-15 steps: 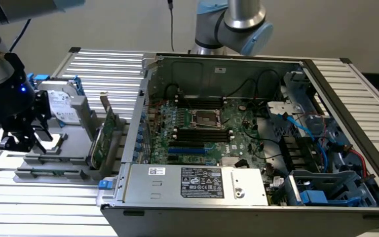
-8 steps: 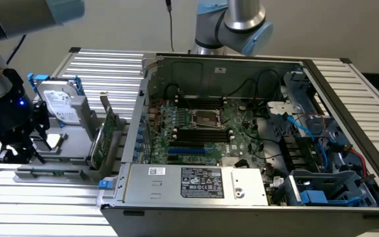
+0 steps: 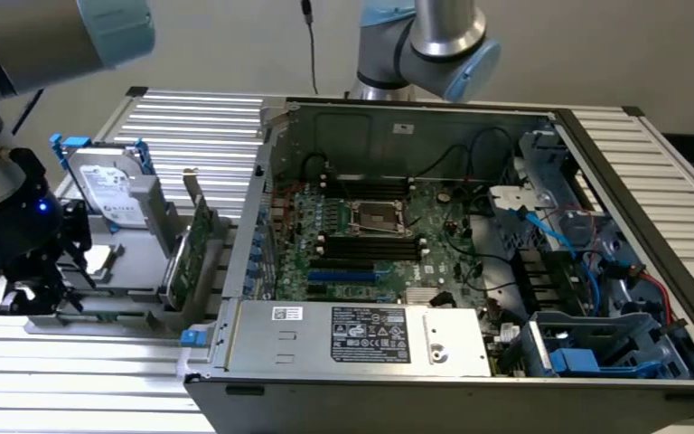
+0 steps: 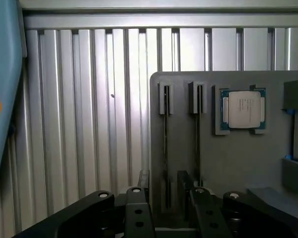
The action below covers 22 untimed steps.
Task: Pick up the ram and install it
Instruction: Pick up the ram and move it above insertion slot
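The black fingers [image 4: 139,213] stand partly open, empty, astride the long thin ram stick [image 4: 165,148], seemingly on edge in the grey slotted holder [image 4: 238,163] on the ribbed metal desk [image 4: 89,124]; light, stiff, fragile, probably best pinched across its flat faces.

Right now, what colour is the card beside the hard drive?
Green. The card shows best in the exterior view.

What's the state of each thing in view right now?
ram: on edge in a holder slot, not lifted
gripper: open, straddling the ram
CPU: lying flat in a holder pocket
hard drive: upright in the holder
expansion card: upright in the holder
computer case: side open, lying flat
RAM slots: look empty
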### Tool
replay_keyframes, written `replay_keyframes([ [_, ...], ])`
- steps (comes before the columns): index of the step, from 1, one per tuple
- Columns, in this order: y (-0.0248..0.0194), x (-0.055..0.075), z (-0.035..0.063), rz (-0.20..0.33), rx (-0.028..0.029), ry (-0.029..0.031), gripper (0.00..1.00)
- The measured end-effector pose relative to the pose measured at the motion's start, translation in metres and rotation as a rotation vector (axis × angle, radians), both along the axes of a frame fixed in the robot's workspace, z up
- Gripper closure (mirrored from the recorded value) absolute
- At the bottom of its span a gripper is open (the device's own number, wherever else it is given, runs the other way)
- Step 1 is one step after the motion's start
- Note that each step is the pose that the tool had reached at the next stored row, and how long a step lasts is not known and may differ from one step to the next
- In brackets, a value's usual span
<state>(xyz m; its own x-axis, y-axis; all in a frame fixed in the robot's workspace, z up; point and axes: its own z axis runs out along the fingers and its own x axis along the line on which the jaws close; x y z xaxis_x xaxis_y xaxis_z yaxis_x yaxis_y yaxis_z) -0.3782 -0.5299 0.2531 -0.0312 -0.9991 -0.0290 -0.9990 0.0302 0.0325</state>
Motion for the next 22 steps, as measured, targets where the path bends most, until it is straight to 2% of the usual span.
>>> replay_keyframes([
  [7, 0.0003, -0.005, -0.0128, 0.035, 0.0001, -0.0007, 0.64],
  [16, 0.0088, -0.005, -0.0291, 0.045, 0.0000, -0.0045, 0.64],
  [22, 0.0096, -0.005, -0.0395, 0.048, -0.0002, -0.0050, 0.64],
])
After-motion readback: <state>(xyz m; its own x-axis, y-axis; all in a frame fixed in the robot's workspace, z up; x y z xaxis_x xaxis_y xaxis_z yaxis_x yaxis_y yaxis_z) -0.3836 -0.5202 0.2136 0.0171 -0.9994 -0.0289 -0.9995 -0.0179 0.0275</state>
